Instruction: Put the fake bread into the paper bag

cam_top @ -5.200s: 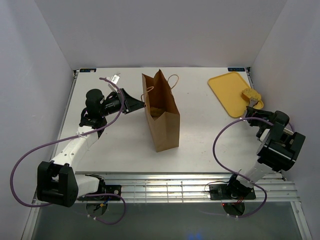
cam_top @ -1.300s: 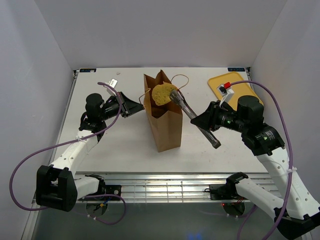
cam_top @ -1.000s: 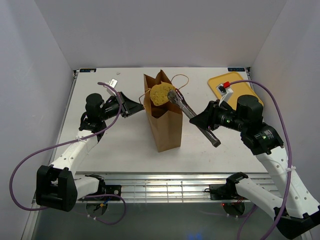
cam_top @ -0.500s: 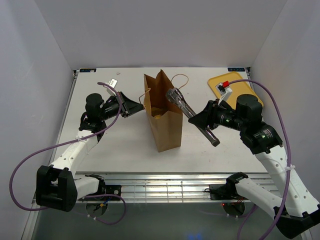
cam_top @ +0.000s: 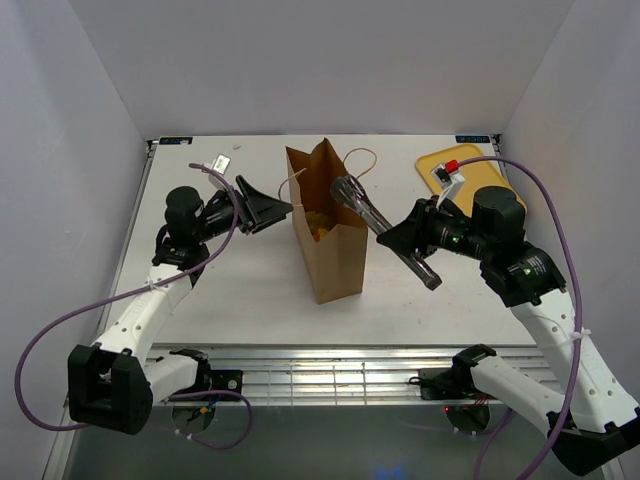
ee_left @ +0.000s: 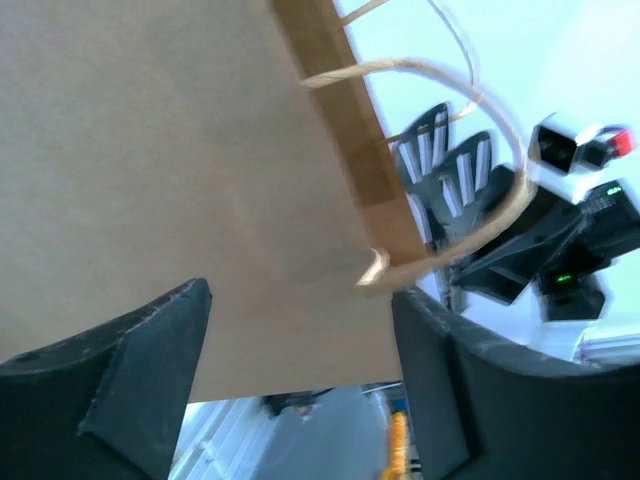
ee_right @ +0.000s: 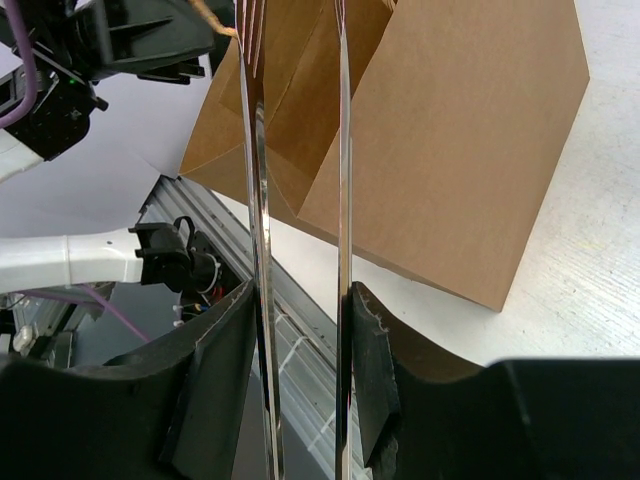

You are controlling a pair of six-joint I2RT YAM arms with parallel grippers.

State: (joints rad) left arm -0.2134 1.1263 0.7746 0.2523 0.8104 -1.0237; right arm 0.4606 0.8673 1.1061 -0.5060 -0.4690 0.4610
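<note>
Fake bread (cam_top: 318,228) lies inside the paper bag (cam_top: 335,262), visible as a golden-yellow patch low in the open mouth. The bag stands upright at mid-bench (cam_top: 230,285), mouth open, handles raised. The right gripper (ee_right: 300,295) is clamped on a pair of metal tongs (cam_top: 375,220). The tong arms are parted with nothing between them, and their tips hang over the right edge of the bag mouth. The left gripper (cam_top: 268,206) sits just beside the bag's left wall, jaws spread wide and gripping nothing. A twisted paper handle (ee_left: 470,130) loops in front of it. A yellow tray (cam_top: 470,158) lies at the far right, partly hidden by the right arm.
</note>
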